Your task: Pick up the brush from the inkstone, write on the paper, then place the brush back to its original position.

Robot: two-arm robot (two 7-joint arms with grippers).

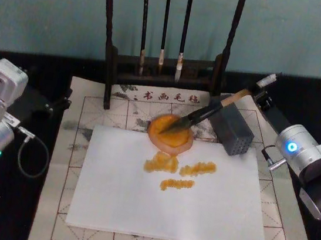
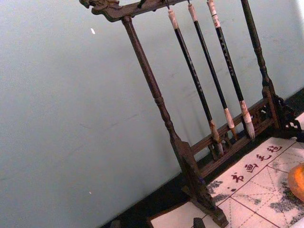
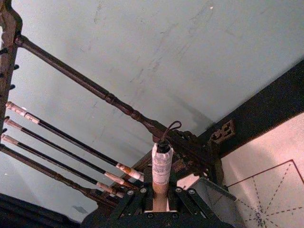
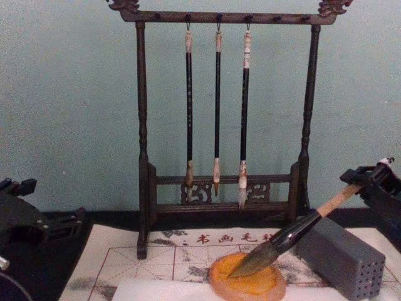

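The brush (image 1: pixel 209 110) lies slanted, its dark tuft resting in the orange inkstone (image 1: pixel 175 144) and its shaft leaning over the grey block. In the chest view the brush (image 4: pixel 294 232) runs from the inkstone (image 4: pixel 250 287) up to the right. My right gripper (image 1: pixel 262 97) is shut on the tan upper shaft near the whitish cap. The right wrist view shows the brush (image 3: pixel 161 166), cap and loop rising from between the fingers of my right gripper (image 3: pixel 161 209). The white paper (image 1: pixel 165 215) lies in front of the inkstone. My left gripper (image 1: pixel 62 100) is parked open at the far left.
Three orange strokes (image 1: pixel 177 169) mark the paper near the inkstone. A dark wooden stand (image 1: pixel 158 66) with three thin brushes rises at the back. The grey block with holes (image 1: pixel 233 129) sits right of the inkstone. A gridded mat (image 1: pixel 90 111) underlies everything.
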